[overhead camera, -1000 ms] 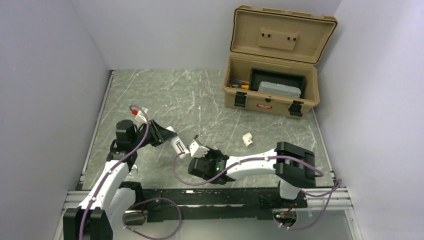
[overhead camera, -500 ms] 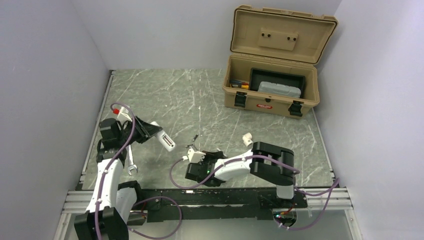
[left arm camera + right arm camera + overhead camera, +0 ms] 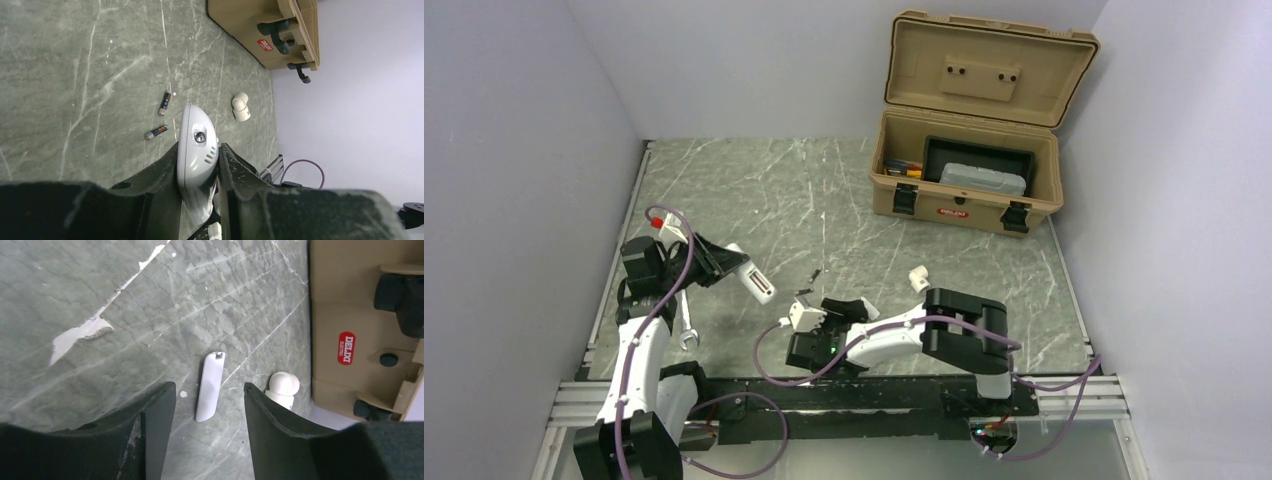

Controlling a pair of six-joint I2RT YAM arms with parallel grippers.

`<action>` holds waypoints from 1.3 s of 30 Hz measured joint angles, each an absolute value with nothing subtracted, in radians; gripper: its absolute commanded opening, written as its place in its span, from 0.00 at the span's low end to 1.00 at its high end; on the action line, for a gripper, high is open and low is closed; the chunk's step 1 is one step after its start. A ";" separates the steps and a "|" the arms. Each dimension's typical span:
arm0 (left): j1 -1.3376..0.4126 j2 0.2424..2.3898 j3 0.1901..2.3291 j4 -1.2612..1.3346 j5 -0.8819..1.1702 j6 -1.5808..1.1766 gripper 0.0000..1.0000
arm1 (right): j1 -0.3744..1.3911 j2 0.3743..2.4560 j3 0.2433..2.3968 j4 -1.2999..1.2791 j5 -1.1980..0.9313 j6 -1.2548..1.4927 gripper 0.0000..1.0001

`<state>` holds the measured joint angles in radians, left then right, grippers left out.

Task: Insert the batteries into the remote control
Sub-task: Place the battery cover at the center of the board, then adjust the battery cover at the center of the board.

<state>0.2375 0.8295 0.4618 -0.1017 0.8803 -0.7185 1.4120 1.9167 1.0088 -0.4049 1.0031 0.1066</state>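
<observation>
Currently early, no battery loaded | left gripper (image 3: 199,152): fingers pinch remote (image 3: 196,131), held above table (image 3: 75,75) | right gripper (image 3: 206,401): fingers spread, holding nothing, over slim white cover (image 3: 210,382) lying flat | batteries (image 3: 164,103) (image 3: 156,132) lie loose on table beyond remote | left to do: pick up and insert both, probably refit cover

White remote control (image 3: 196,137) sits clamped in left pincer (image 3: 199,151), two dark batteries (image 3: 156,132) lying nearby

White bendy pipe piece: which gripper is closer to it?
Right. The right gripper is open close beside the white pipe piece; the left gripper, clamped on the remote control, is farther away.
</observation>
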 measured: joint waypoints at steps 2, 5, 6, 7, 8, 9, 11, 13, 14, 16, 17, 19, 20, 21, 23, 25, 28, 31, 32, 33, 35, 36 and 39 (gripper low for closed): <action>0.238 0.830 0.462 -0.101 0.885 -0.719 0.00 | 1.420 1.909 1.011 -0.401 0.994 0.119 0.58; 0.239 0.830 0.462 -0.101 0.890 -0.719 0.00 | 1.424 1.859 0.998 -0.392 0.937 0.166 0.56; 0.239 0.831 0.462 -0.101 0.892 -0.719 0.00 | 1.425 1.827 0.982 -0.383 0.908 0.189 0.53; 0.239 0.831 0.462 -0.099 0.893 -0.719 0.00 | 1.425 1.782 0.960 -0.373 0.880 0.216 0.49; 0.239 0.831 0.462 -0.098 0.894 -0.720 0.00 | 1.425 1.731 0.935 -0.360 0.851 0.246 0.42; 0.239 0.831 0.462 -0.095 0.894 -0.720 0.00 | 1.425 1.686 0.913 -0.350 0.829 0.270 0.34; 0.239 0.831 0.462 -0.092 0.894 -0.721 0.00 | 1.423 1.572 0.853 -0.312 0.771 0.340 0.12; 0.239 0.834 0.462 -0.088 0.895 -0.722 0.00 | 1.419 1.477 0.801 -0.282 0.724 0.414 0.00; 0.239 0.836 0.462 -0.087 0.895 -0.722 0.00 | 1.417 1.443 0.780 -0.272 0.704 0.451 0.00; 0.239 0.838 0.462 -0.087 0.896 -0.722 0.00 | 1.409 1.400 0.741 -0.252 0.664 0.529 0.00; 0.239 0.840 0.462 -0.086 0.896 -0.722 0.00 | 1.404 1.389 0.723 -0.242 0.646 0.559 0.00; 0.239 0.842 0.462 -0.086 0.897 -0.722 0.00 | 1.390 1.369 0.673 -0.227 0.612 0.622 0.00; 0.239 0.843 0.462 -0.086 0.897 -0.722 0.00 | 1.379 1.363 0.648 -0.220 0.593 0.650 0.00; 0.239 0.843 0.462 -0.085 0.897 -0.722 0.00 | 1.369 1.359 0.630 -0.219 0.582 0.669 0.00; 0.239 0.844 0.462 -0.081 0.898 -0.722 0.00 | 1.341 1.352 0.596 -0.219 0.563 0.710 0.00; 0.240 0.847 0.462 -0.075 0.898 -0.723 0.00 | 1.318 1.348 0.578 -0.219 0.552 0.736 0.00; 0.241 0.848 0.462 -0.072 0.901 -0.723 0.00 | 1.290 1.346 0.573 -0.207 0.539 0.757 0.00; 0.241 0.848 0.462 -0.072 0.902 -0.723 0.00 | 1.268 1.353 0.573 -0.184 0.532 0.772 0.00; 0.241 0.848 0.462 -0.072 0.902 -0.723 0.00 | 1.263 1.359 0.573 -0.178 0.531 0.775 0.00; 0.241 0.848 0.462 -0.072 0.902 -0.723 0.00 | 1.257 1.368 0.572 -0.174 0.530 0.779 0.00; 0.241 0.848 0.462 -0.072 0.902 -0.723 0.00 | 1.248 1.390 0.573 -0.175 0.531 0.789 0.00; 0.241 0.848 0.461 -0.072 0.902 -0.723 0.00 | 1.243 1.400 0.573 -0.176 0.532 0.794 0.00; 0.241 0.848 0.461 -0.072 0.902 -0.723 0.00 | 1.231 1.415 0.578 -0.169 0.545 0.811 0.00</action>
